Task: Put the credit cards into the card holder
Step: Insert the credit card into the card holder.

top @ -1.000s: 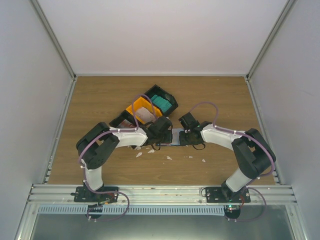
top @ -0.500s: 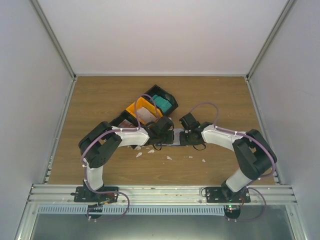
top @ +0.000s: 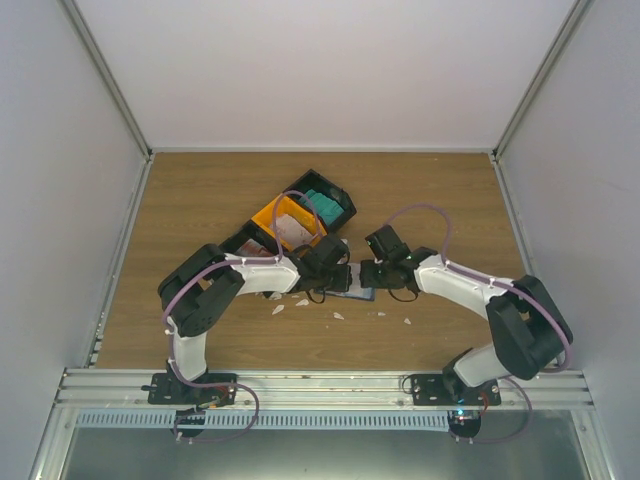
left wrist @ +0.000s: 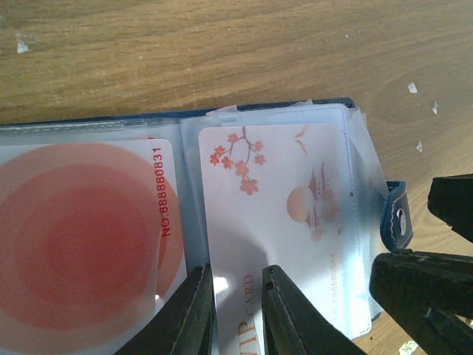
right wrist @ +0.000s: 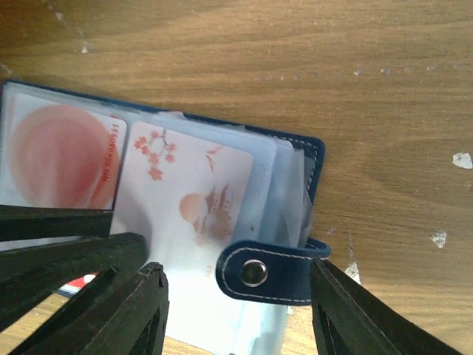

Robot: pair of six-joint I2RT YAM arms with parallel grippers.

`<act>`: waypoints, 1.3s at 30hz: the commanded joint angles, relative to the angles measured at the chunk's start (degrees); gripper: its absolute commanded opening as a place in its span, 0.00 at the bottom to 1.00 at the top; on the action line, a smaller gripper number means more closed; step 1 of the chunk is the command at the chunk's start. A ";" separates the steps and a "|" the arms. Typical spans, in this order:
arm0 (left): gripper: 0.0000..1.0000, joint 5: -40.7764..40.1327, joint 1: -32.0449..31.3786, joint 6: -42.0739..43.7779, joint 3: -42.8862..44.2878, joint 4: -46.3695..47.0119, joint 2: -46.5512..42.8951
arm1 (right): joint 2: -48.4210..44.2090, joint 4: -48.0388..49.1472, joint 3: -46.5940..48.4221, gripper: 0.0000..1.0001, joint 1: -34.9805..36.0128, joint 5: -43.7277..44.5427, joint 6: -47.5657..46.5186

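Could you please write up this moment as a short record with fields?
card holder: lying open on the table, snap tab unfastened
red-circle card: under clear plastic
blossom card: under clear plastic, beside the red-circle card
left hand: fingers narrowly apart at the blossom card's near edge; grip unclear
right hand: open, straddling the snap tab

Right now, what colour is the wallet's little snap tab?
Navy blue snap tab with pale stitching and a metal stud; right wrist view shows it best.

Card holder's snap tab between spread jaws, two cards inside
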 commanded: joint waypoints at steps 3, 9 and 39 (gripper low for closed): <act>0.23 1.90 -0.58 -0.56 -0.29 0.34 1.24 | 0.80 0.29 -1.36 0.54 -0.22 -0.31 3.15; 0.23 4.82 -0.58 -0.78 -0.65 1.14 1.33 | 1.73 -0.03 -2.97 0.54 -0.22 -1.08 5.14; 0.40 5.64 -1.20 -0.10 2.40 -5.20 -3.13 | -6.23 -7.79 0.50 0.63 -0.17 6.30 3.21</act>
